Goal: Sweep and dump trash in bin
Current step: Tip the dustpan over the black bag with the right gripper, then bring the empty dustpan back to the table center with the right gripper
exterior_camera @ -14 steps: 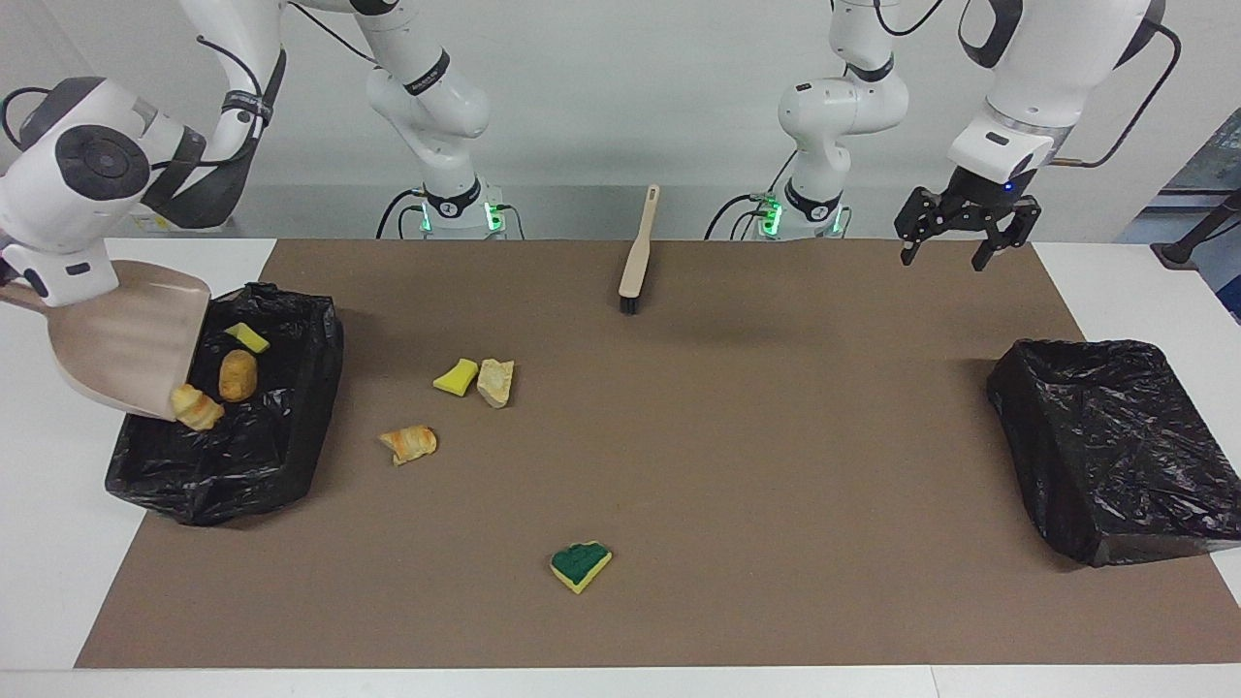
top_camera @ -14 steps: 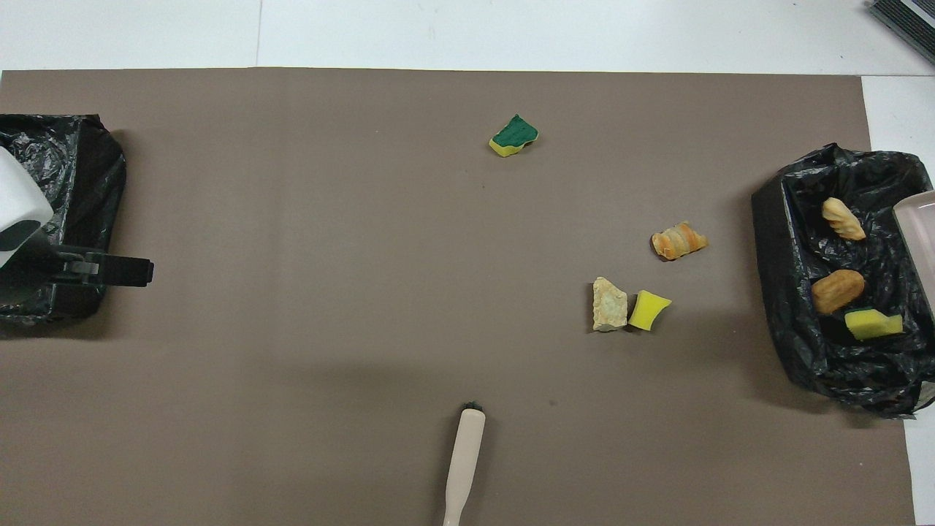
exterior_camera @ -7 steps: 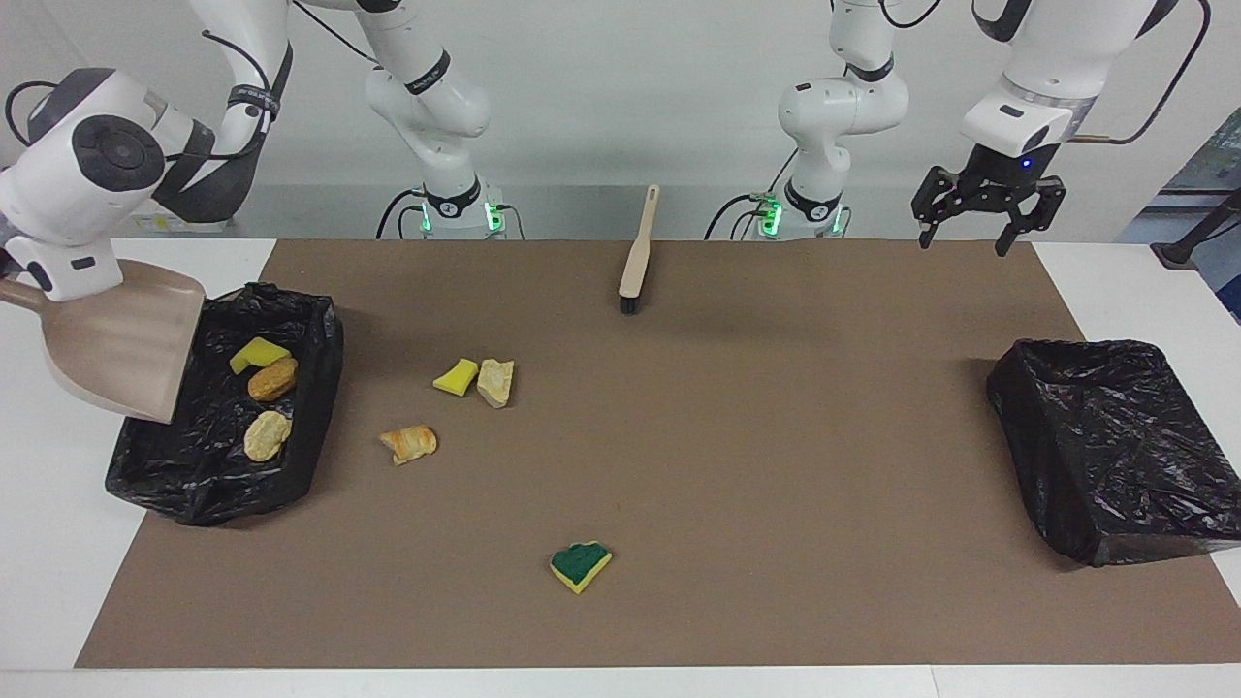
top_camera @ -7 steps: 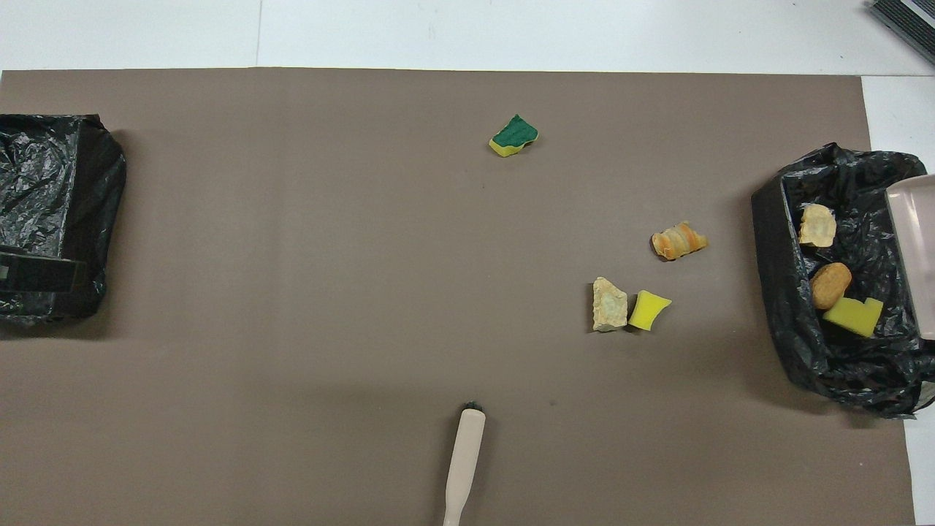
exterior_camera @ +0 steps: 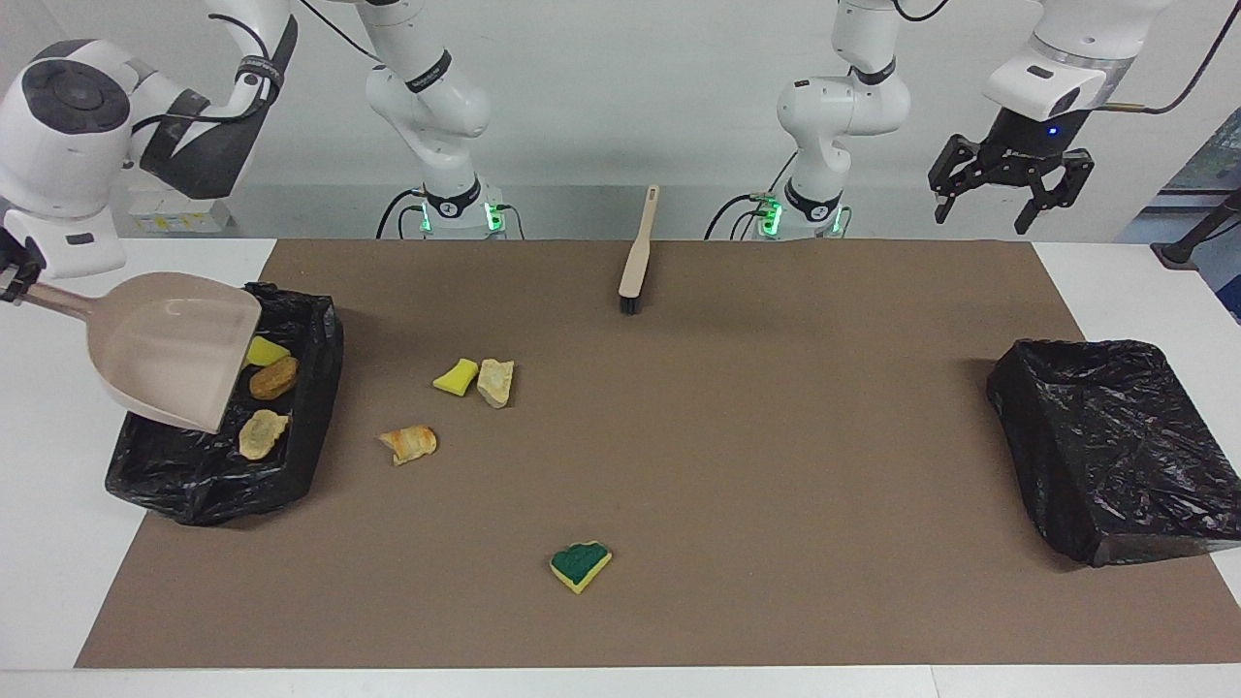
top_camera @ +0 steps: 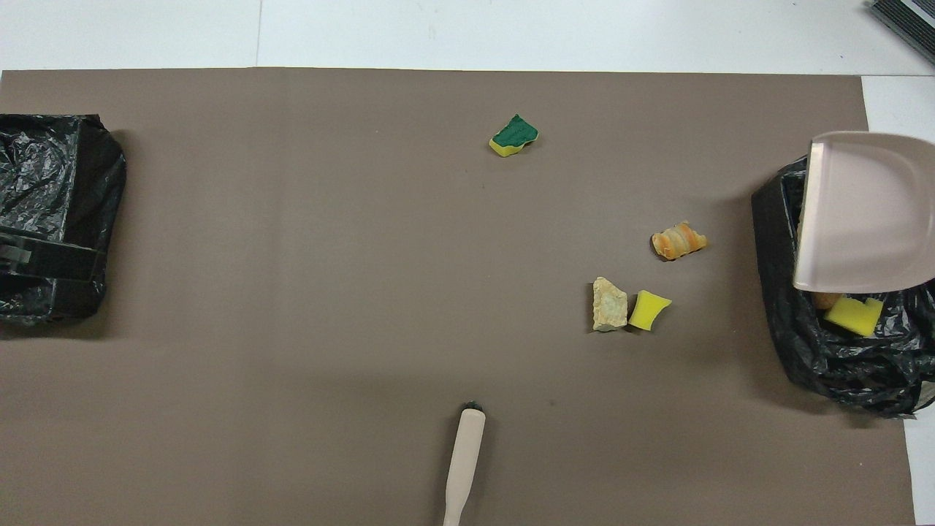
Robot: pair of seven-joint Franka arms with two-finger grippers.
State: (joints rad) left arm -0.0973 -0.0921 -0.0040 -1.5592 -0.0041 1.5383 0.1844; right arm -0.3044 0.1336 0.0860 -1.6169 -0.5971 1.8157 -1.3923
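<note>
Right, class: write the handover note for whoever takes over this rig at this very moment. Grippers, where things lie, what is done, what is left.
Right gripper: shut on the dustpan handle, pan held empty over the bin at the right arm's end.
Left gripper: open, empty, raised near the second bin; waiting.
Done: three scraps in the first bin: yellow sponge, brown piece, tan piece.
Left: four on the mat: yellow chunk, pale bread piece, orange bread piece, green-topped sponge.
Brush lies unheld near the robots.
</note>
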